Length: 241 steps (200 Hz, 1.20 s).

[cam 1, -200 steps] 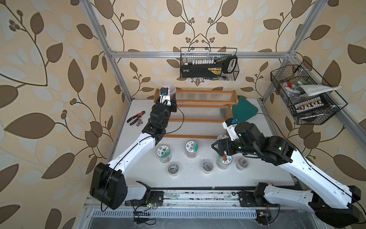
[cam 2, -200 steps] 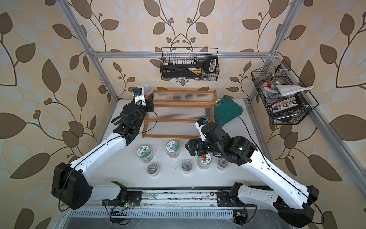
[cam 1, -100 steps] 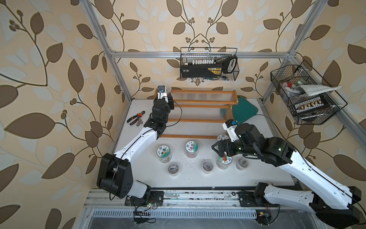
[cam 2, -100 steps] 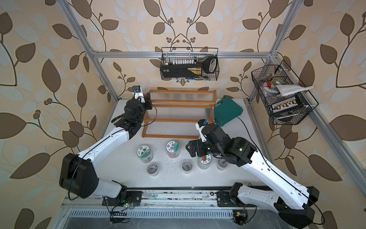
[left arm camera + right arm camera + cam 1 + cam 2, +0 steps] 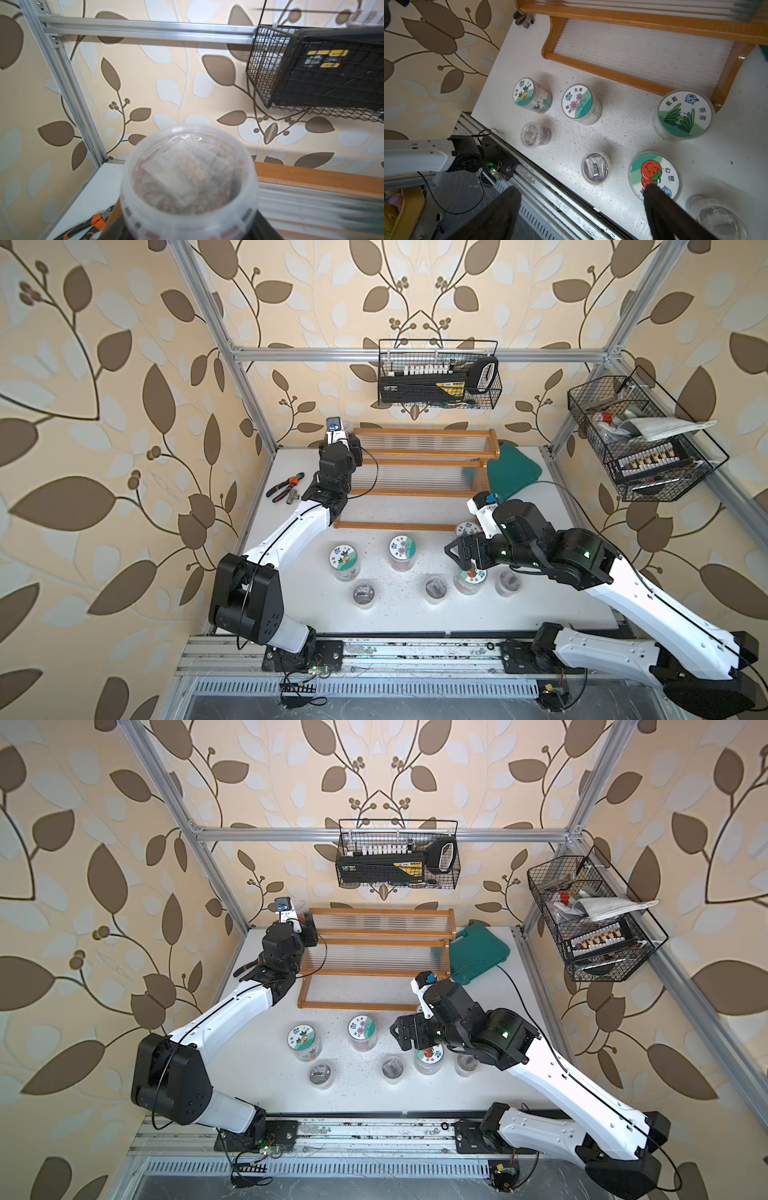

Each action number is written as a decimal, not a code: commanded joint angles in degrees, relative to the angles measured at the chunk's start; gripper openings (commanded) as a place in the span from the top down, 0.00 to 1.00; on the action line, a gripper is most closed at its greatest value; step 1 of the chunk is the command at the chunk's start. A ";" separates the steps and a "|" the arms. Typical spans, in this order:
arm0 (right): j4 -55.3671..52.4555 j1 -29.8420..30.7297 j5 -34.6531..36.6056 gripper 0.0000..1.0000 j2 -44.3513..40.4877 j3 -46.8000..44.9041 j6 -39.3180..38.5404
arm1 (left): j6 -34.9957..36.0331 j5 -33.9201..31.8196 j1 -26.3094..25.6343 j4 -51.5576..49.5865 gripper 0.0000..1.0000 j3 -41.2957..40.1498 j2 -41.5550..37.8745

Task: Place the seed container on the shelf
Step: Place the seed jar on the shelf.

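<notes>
At top tier of shelf (image 5: 424, 431), seed container (image 5: 189, 178)

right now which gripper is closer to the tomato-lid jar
Right. The right gripper hangs open well above the tomato-lid jar; the left gripper is far off at the wooden shelf's top tier, at a clear seed jar.

Tomato lid (image 5: 654, 173) — 心想; leaf lid (image 5: 685, 115) — 羞羞答答
</notes>
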 commanded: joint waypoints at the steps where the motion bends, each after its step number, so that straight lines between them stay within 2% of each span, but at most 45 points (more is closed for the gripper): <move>1: 0.38 -0.10 -0.04 0.05 -0.22 -0.34 0.27 | -0.67 -1.06 0.80 -0.91 0.25 2.27 0.21; 21: 0.26 -0.04 0.13 0.05 -0.24 -0.15 0.18 | -0.83 -1.02 0.80 -1.94 0.19 2.54 -0.47; 68: 0.21 -0.06 0.13 0.05 0.04 -0.14 -0.12 | -0.82 0.28 0.80 -6.50 0.14 3.71 -2.45; 115: 0.17 -0.05 0.13 0.05 0.35 -0.12 -0.25 | -4.12 0.75 0.80 -18.64 0.05 7.33 -5.75; 156: 0.00 -0.10 -0.13 0.05 0.37 -0.13 -0.49 | -4.99 3.47 0.95 -26.83 0.04 9.57 -7.67; 174: 0.07 -0.10 -0.12 0.05 0.34 -0.29 -0.64 | -6.37 4.57 1.54 -31.47 0.06 11.94 -7.50; 200: 0.01 -0.03 -0.31 0.05 0.20 -0.64 -0.62 | -6.77 7.36 2.59 -35.75 0.13 15.04 -6.84; 241: 0.42 -0.10 -0.48 0.05 0.11 -1.26 -0.47 | -6.99 10.67 3.96 -37.00 0.30 16.33 -7.00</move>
